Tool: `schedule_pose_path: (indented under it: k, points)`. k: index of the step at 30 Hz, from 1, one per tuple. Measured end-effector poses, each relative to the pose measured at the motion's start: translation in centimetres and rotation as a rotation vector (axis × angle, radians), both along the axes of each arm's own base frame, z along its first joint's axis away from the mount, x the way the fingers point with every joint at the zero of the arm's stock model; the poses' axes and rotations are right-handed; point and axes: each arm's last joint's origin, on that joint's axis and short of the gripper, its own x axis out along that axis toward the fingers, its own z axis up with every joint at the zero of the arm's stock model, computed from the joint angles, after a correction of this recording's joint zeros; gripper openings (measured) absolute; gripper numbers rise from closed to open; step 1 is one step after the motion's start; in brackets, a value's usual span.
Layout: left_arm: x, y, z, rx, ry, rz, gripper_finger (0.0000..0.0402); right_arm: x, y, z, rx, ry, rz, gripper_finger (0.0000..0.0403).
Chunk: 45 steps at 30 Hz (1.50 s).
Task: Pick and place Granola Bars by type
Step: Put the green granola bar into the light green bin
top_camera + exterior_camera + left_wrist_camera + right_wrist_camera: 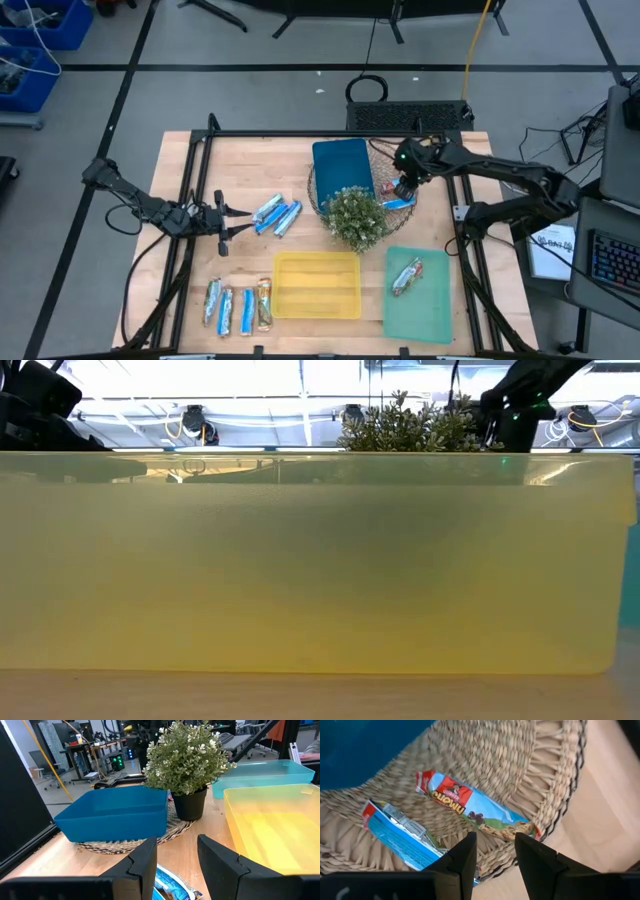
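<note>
Three blue-silver granola bars [279, 215] lie on the table just ahead of my left gripper [240, 217], which is open and level. The end of one bar [172, 888] shows low between its fingers. My right gripper [404, 190] hangs open over the woven basket [540, 780], pointing down. Two bars lie in the basket: a red, blue and gold one [475, 810] and a blue one [400, 836]. Several more bars [238, 306] lie in a row at the table's near left. One bar [407, 277] rests in the green tray [430, 320].
A yellow tray [317, 305] sits at the near middle and fills the low view [320, 560]. A blue tray [343, 165] rests partly on the basket. A bushy potted plant [355, 218] stands between the trays, close to my right gripper. Black frame rails [190, 200] run along the table's sides.
</note>
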Motion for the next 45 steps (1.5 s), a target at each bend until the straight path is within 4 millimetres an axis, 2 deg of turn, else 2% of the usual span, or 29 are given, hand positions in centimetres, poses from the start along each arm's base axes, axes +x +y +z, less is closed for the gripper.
schedule_pose_path:
  k: [16, 29, 35, 45]
  points:
    - [0.0, 0.0, 0.0, 0.000, 0.000, 0.000, 0.0145, 0.9, -0.8, -2.3, 0.013, 0.129, -0.013, 0.0125]
    - [0.0, 0.0, 0.0, 0.000, 0.000, 0.000, 0.0145, 1.5, -1.2, -3.2, 0.022, 0.125, -0.003, 0.0125]
    - [0.0, 0.0, 0.0, 0.000, 0.000, 0.000, 0.0145, 2.0, -1.0, -4.1, 0.140, 0.092, 0.048, 0.0125]
    - [0.0, 0.0, 0.0, 0.000, 0.000, 0.000, 0.0145, 2.3, -1.2, -4.4, 0.127, 0.087, 0.059, 0.0125]
